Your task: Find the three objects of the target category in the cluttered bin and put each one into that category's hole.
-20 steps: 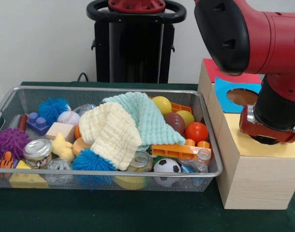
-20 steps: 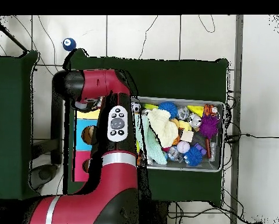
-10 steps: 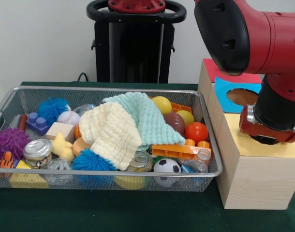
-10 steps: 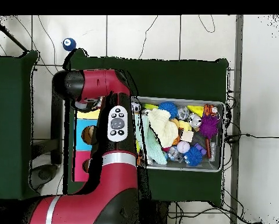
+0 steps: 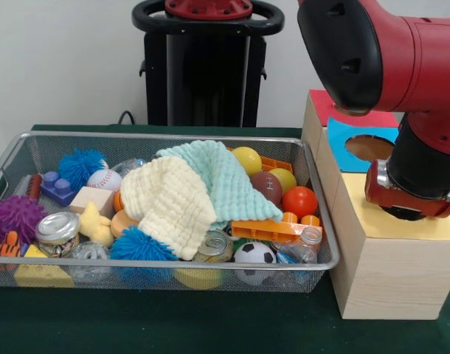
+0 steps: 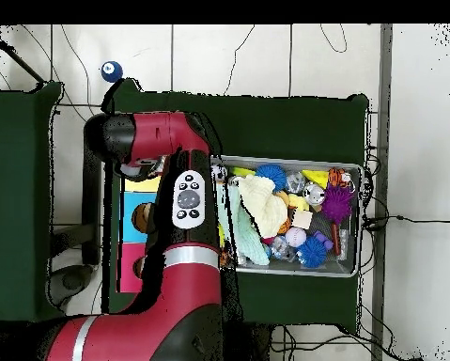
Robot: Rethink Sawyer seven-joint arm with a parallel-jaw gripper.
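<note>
The wire bin (image 5: 166,274) holds a jumble of toys. A yellow cloth (image 5: 172,200) and a mint cloth (image 5: 223,177) lie over its middle. Beside them sit a yellow ball (image 5: 247,159), a brown football (image 5: 267,186), an orange ball (image 5: 299,200), a soccer ball (image 5: 254,254) and a baseball (image 5: 104,179). The wooden box (image 5: 387,273) to the right has red, blue and yellow tops; the blue top's round hole (image 5: 367,147) shows. My gripper (image 5: 411,212) hangs low over the yellow top, its tip hidden. In the overhead view the arm (image 6: 177,202) covers most of the box, beside the bin (image 6: 352,268).
Tin cans (image 5: 57,227) (image 5: 214,247), blue spiky balls (image 5: 79,167) (image 5: 140,247), a purple spiky ball (image 5: 15,217), a blue brick (image 5: 57,188), a wooden block (image 5: 92,199) and an orange plastic piece (image 5: 273,230) crowd the bin. Green cloth (image 5: 173,324) covers the table.
</note>
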